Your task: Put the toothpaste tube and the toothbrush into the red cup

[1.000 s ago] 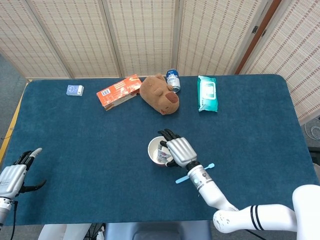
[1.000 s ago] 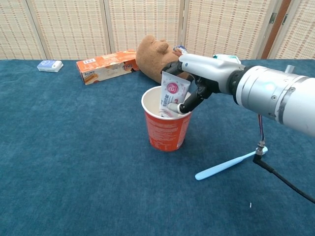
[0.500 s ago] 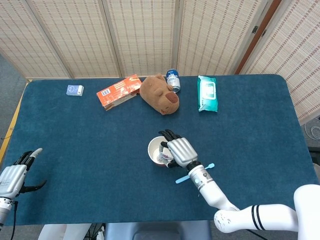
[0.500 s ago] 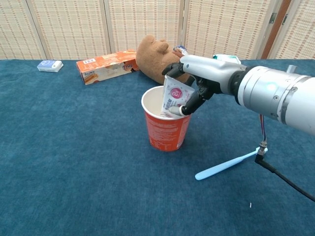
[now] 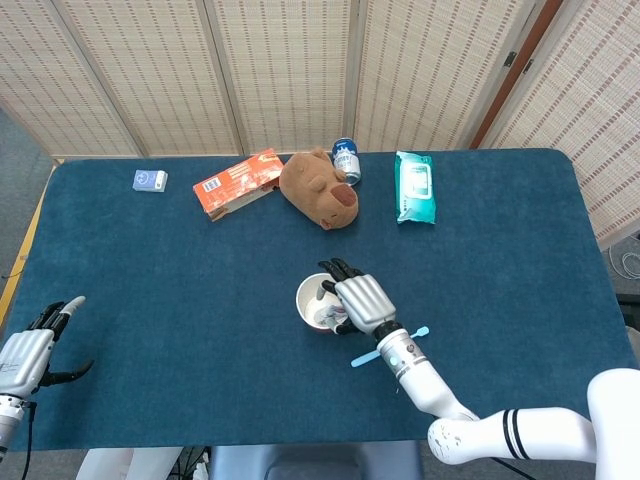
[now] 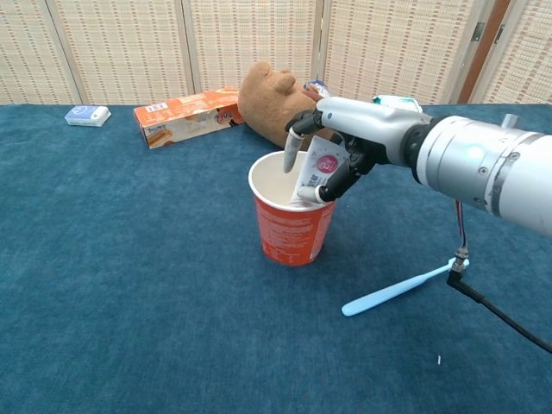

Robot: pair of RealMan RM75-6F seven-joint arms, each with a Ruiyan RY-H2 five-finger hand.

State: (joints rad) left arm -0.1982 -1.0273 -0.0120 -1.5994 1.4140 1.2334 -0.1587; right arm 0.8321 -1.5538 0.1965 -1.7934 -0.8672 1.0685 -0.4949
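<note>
I am releasing the toothpaste tube (image 6: 317,171) with my right robot hand (image 6: 345,147), fingers opening, its lower end inside the red cup (image 6: 291,226). The toothbrush (image 6: 395,290) lies on the bench (image 6: 129,285), untouched; my left robot hand (image 5: 28,350) is open, empty.

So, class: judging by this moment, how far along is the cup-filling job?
Done: nothing is fully placed yet. In hand: the right hand is releasing the toothpaste tube into the red cup. Left: finish releasing it, then add the toothbrush, which lies on the table. The left hand is idle.
</note>
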